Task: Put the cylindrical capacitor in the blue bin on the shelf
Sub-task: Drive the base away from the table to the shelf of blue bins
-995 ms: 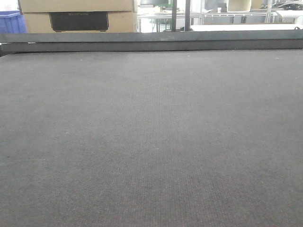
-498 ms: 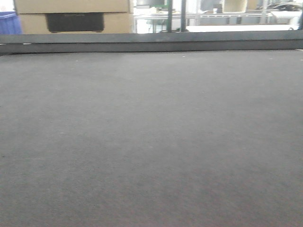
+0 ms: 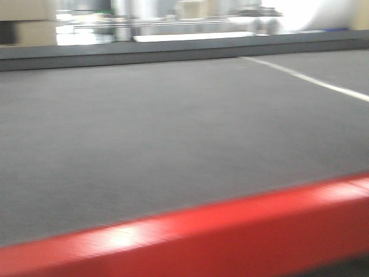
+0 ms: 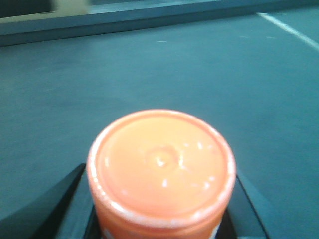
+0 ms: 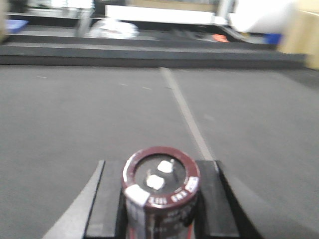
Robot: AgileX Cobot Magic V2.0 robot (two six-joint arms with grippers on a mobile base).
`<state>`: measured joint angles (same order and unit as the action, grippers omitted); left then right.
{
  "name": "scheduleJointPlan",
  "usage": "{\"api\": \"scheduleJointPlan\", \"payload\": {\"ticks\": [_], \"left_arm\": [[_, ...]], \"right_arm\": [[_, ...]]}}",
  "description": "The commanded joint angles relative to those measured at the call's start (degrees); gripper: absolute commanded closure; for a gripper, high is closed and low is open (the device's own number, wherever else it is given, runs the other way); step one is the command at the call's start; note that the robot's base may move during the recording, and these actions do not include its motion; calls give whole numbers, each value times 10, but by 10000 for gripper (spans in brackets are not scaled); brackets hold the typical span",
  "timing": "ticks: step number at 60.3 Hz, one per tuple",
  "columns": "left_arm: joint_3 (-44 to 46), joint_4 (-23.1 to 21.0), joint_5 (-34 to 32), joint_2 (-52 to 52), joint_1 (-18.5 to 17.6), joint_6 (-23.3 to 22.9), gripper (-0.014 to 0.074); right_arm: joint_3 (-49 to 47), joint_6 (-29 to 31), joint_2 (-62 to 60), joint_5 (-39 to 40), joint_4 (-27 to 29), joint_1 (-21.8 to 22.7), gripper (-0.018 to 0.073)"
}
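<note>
The right gripper (image 5: pixel 159 201) clamps the cylindrical capacitor (image 5: pixel 160 180) — left gripper (image 4: pixel 159 211), an orange-capped container (image 4: pixel 160 164)

Blurred red band (image 3: pixel 190 231) crosses the foreground before a dark grey felt surface (image 3: pixel 144 133) marked with a white line (image 3: pixel 311 81). Elsewhere, a round orange cap (image 4: pixel 160 167), close up.

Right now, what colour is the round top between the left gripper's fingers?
Orange: the round top shows clearest in the left wrist view.
</note>
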<state>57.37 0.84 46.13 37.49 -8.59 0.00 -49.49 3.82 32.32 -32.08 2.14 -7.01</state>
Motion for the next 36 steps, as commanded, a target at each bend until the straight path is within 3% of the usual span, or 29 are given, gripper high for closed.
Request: {"api": "scheduleJointPlan", "payload": {"ticks": [1, 36], "left_arm": [[0, -3, -10, -3, -5, 0, 707], [0, -3, -21, -3, -5, 0, 707]], "right_arm": [[-5, 1, -3, 8, 0, 0, 722], [-5, 1, -3, 8, 0, 0, 722]]}}
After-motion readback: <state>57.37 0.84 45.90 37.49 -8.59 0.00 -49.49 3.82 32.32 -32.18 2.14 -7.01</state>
